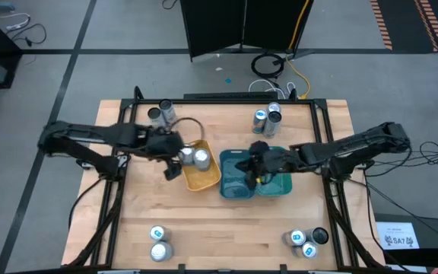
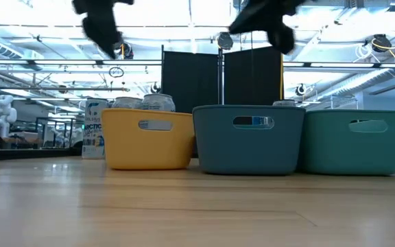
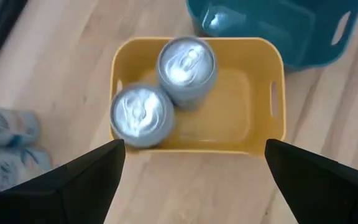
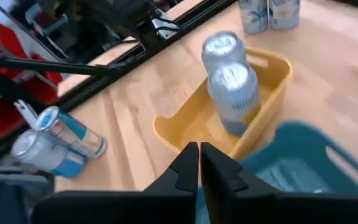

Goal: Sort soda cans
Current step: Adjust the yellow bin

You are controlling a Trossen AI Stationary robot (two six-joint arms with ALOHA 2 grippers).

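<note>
Two silver soda cans (image 3: pixel 185 65) (image 3: pixel 142 115) stand upright on the floor of the yellow tray (image 1: pixel 204 179). My left gripper (image 3: pixel 193 152) hovers open above the tray's near-left side, with nothing between its fingers. Beside the tray, my right gripper (image 4: pixel 199 158) is shut and empty above the dark teal tray (image 1: pixel 234 183). More soda cans stand in small groups at the far left (image 1: pixel 160 113), far right (image 1: pixel 268 116), near left (image 1: pixel 159 242) and near right (image 1: pixel 308 241) of the table.
A lighter teal tray (image 1: pixel 280 183) stands against the right side of the dark teal one; the three trays form a row at mid-table. Bare wood lies between the trays and the near can groups. A black frame (image 1: pixel 226 97) runs along the table's edges.
</note>
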